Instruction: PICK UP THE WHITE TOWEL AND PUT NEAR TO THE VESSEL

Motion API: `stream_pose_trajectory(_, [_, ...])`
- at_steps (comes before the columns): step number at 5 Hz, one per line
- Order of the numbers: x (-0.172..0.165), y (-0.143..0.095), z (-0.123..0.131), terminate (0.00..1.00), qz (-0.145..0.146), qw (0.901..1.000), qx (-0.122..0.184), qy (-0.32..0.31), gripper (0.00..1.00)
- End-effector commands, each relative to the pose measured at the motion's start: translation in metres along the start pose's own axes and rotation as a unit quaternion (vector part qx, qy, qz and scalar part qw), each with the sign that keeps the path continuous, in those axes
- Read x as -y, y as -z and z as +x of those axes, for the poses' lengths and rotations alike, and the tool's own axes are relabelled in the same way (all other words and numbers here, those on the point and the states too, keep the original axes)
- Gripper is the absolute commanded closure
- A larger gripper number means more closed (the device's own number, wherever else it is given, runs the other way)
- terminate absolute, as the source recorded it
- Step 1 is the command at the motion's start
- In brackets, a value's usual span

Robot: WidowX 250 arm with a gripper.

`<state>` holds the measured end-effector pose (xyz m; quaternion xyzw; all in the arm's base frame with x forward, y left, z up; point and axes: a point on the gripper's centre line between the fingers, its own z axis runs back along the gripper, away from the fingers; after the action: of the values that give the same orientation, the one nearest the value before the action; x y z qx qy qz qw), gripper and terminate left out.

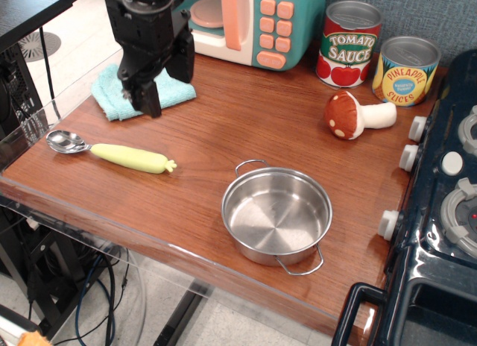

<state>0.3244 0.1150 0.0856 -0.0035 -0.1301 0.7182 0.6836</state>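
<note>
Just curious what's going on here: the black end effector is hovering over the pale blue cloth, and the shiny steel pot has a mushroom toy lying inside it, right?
Not quite: the shiny steel pot is empty. The observation.image view shows the brown-and-white mushroom toy lying on the wooden counter beyond it. The black end effector does hover over the pale blue cloth.

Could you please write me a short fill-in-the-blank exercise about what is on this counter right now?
1. The gripper hangs open over the pale aqua ____.
2. The spoon has a ____ handle.
3. The steel pot holds ____.
4. The can beside the pineapple can reads tomato ____.

Missing words: towel; yellow; nothing; sauce.
</note>
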Motion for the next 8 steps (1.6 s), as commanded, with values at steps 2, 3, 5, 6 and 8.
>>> stream_pose_trajectory(2, [0.048,0.025,0.054,0.0,0.025,0.995,0.044,-0.087,0.0])
stream_pose_trajectory(3, [0.057,0.035,0.062,0.0,0.043,0.9926,0.055,-0.099,0.0])
stream_pose_trajectory(5, [0.056,0.065,0.086,0.0,0.082,0.9863,0.063,-0.129,0.0])
stream_pose_trajectory(6, [0.052,0.08,0.092,0.0,0.101,0.9849,0.049,-0.132,0.0])
stream_pose_trajectory(8, [0.045,0.086,0.077,0.0,0.089,0.9893,-0.017,-0.114,0.0])
